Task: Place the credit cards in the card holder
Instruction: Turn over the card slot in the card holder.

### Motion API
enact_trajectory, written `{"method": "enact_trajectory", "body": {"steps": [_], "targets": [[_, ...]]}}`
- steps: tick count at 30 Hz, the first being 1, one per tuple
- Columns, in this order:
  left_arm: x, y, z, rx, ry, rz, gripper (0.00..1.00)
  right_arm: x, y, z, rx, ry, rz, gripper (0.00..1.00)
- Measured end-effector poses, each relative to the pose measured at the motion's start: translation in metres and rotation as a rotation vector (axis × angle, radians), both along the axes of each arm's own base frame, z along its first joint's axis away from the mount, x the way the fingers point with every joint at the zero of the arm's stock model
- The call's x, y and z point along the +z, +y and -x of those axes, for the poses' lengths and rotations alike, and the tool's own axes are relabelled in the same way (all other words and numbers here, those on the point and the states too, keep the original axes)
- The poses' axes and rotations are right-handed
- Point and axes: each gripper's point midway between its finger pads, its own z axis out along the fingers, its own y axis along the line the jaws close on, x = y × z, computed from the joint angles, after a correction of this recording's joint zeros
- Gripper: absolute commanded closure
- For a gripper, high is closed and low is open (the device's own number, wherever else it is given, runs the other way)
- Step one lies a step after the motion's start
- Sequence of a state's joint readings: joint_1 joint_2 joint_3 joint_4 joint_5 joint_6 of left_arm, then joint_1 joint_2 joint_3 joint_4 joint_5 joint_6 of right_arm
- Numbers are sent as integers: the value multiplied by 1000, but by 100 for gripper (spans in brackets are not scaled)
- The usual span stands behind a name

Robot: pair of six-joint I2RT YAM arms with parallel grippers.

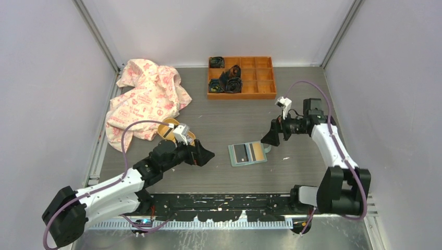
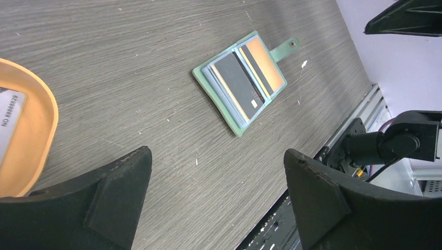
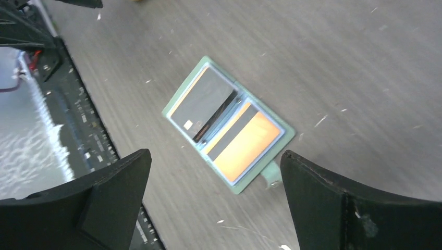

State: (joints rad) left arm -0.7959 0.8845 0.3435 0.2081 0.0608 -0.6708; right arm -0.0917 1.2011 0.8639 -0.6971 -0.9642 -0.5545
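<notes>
The mint-green folding card holder (image 1: 247,154) lies open between our left tool (image 1: 205,155) and right tool (image 1: 268,139), both open, empty. We should pinch the whitish plastic card (image 2: 6,120) in the orange oval dish (image 2: 36,138) by its edge.

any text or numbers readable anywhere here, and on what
"NO.88888820", last digits uncertain: on the whitish card in the dish.
cloth: pink print, too small to read.
dark card in the holder: small white patch, unreadable.
</notes>
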Motion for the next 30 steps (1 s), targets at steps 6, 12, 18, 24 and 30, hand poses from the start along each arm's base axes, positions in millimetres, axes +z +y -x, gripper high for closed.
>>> {"method": "enact_trajectory", "body": {"steps": [6,12,18,24,30], "targets": [[-4,-12,1,-21,27,69,19,-33,16,6,25,229,4,0],[-35,-30,5,-60,113,34,30,-63,38,10,74,362,117,12],[-56,-45,14,-63,145,-10,40,-94,32,2,25,489,243,32],[-66,-55,6,1,159,-51,41,-111,21,4,-20,574,317,36],[-72,-70,-4,25,181,-72,42,-118,20,5,-18,630,327,40]]}}
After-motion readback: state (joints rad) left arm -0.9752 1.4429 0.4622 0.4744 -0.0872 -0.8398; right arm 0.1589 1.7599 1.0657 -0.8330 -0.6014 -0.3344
